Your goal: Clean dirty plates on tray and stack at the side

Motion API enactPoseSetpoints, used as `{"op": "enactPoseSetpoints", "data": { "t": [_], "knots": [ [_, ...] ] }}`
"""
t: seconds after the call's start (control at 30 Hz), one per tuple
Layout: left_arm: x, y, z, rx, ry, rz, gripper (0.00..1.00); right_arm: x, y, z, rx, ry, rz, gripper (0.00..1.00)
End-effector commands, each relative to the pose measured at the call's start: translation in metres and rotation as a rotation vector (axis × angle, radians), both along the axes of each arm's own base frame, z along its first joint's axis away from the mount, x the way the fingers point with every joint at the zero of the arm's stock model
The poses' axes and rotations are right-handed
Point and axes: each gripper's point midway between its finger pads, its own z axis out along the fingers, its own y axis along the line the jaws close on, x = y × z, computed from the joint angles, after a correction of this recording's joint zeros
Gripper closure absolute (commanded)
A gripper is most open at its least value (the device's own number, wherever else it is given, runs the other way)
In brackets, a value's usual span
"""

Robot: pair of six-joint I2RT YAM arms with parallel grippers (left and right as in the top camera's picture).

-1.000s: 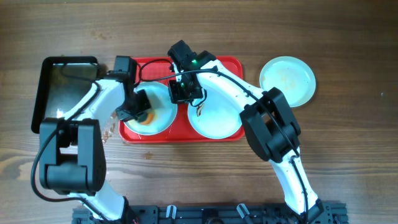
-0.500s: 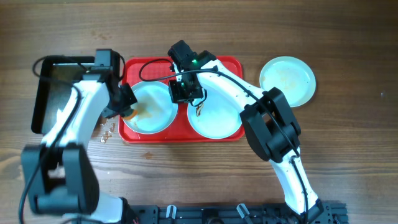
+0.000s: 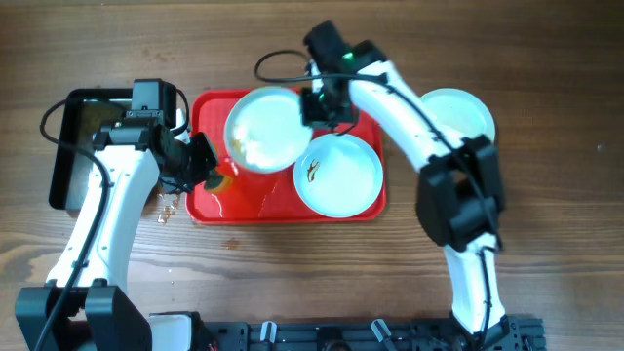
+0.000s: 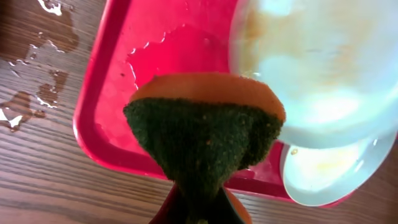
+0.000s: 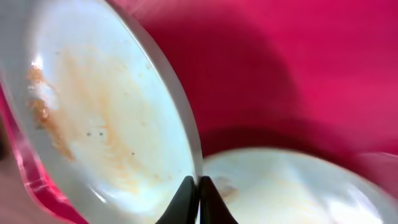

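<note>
Overhead view: the right gripper is clamped on the rim of one of the plates, gripping its 3 o'clock edge and holding it tipped above the 11 o'clock part of the red tray, probably to stack it; the right wrist view shows the two fingertips pinched together on that thin rim; the left gripper, at the tray's 9 o'clock edge, is closed on a sponge, orange backing outward and green scouring face towards the gripper, apparently done wiping the raised plate just beside it; a second plate, with a small dark smear near its 10 o'clock rim, lies flat at the tray's 4 o'clock; a third plate sits on the wooden table at the tray's 2 o'clock, partly under the right arm; a black pan lies at 9 o'clock, with water splashes on the wood near the tray's 8 o'clock corner; no brand, label or writing can be read anywhere.
</note>
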Motion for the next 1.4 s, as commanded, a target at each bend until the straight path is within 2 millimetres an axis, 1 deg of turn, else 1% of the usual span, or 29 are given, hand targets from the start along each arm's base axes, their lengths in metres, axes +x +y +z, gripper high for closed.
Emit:
{"op": "enactPoseSetpoints", "data": {
  "t": [0.0,0.1,0.2,0.27,0.33,0.4,0.5,0.6,0.7,0.8,0.9,0.93,0.97,1.03,1.07,1.1,1.13,1.17,1.2,1.23,1.3,1.37],
  "knots": [
    [0.005,-0.007,0.010,-0.039,-0.037,-0.013,0.96,0.021,-0.039,0.070,-0.135,-0.235,-0.041,0.96],
    [0.008,-0.007,0.011,-0.037,-0.048,-0.013,0.96,0.021,-0.062,0.097,-0.218,-0.313,-0.074,0.96],
    [0.008,-0.006,0.011,-0.035,-0.049,-0.012,0.96,0.020,-0.065,0.120,-0.243,-0.388,-0.008,0.96],
    [0.008,-0.006,0.011,-0.035,-0.048,-0.012,0.96,0.020,-0.071,0.131,-0.303,-0.436,0.001,0.96],
    [0.008,-0.006,0.011,-0.035,-0.049,-0.012,0.96,0.020,-0.081,0.141,-0.428,-0.499,0.017,0.95],
    [0.008,-0.006,0.011,-0.035,-0.049,-0.012,0.96,0.017,-0.084,0.146,-0.525,-0.536,0.049,0.96],
    [0.008,-0.006,0.011,-0.035,-0.050,-0.012,0.96,0.013,-0.075,0.157,-0.661,-0.613,0.130,0.96],
    [0.008,-0.006,0.011,-0.035,-0.049,-0.012,0.96,0.006,-0.061,0.172,-0.783,-0.702,0.194,0.96],
    [0.008,-0.006,0.011,-0.035,-0.049,-0.012,0.96,0.001,-0.047,0.183,-0.835,-0.765,0.224,0.96],
    [0.008,-0.006,0.011,-0.035,-0.049,-0.012,0.96,-0.002,-0.036,0.190,-0.842,-0.811,0.223,0.96],
    [0.008,-0.006,0.011,-0.035,-0.049,-0.012,0.96,-0.004,-0.027,0.187,-0.789,-0.811,0.213,0.96],
    [0.008,-0.006,0.011,-0.035,-0.048,-0.012,0.96,-0.003,-0.028,0.184,-0.752,-0.798,0.166,0.96],
    [0.008,-0.006,0.011,-0.035,-0.048,-0.012,0.96,-0.003,-0.032,0.176,-0.693,-0.758,0.114,0.95],
    [0.008,-0.006,0.011,-0.035,-0.048,-0.012,0.96,-0.003,-0.037,0.160,-0.577,-0.659,0.062,0.90],
    [0.008,-0.006,0.011,-0.035,-0.048,-0.012,0.96,-0.003,-0.041,0.151,-0.515,-0.601,0.040,0.82],
    [0.008,-0.006,0.011,-0.035,-0.048,-0.012,0.96,-0.002,-0.045,0.144,-0.454,-0.542,0.020,0.63],
    [0.008,-0.006,0.011,-0.035,-0.048,-0.012,0.96,-0.002,-0.049,0.138,-0.399,-0.487,0.005,0.46],
    [0.008,-0.006,0.011,-0.035,-0.048,-0.012,0.96,-0.001,-0.057,0.131,-0.334,-0.420,-0.008,0.37],
    [0.008,-0.006,0.011,-0.035,-0.048,-0.012,0.96,-0.001,-0.065,0.127,-0.291,-0.369,-0.023,0.32],
    [0.008,-0.006,0.011,-0.035,-0.048,-0.012,0.96,-0.001,-0.078,0.122,-0.249,-0.308,-0.056,0.29],
    [0.008,-0.006,0.011,-0.035,-0.048,-0.012,0.96,-0.002,-0.104,0.115,-0.219,-0.216,-0.149,0.29],
    [0.008,-0.006,0.011,-0.035,-0.049,-0.012,0.96,-0.009,-0.126,0.105,-0.189,-0.116,-0.227,0.29]
  ]
}}
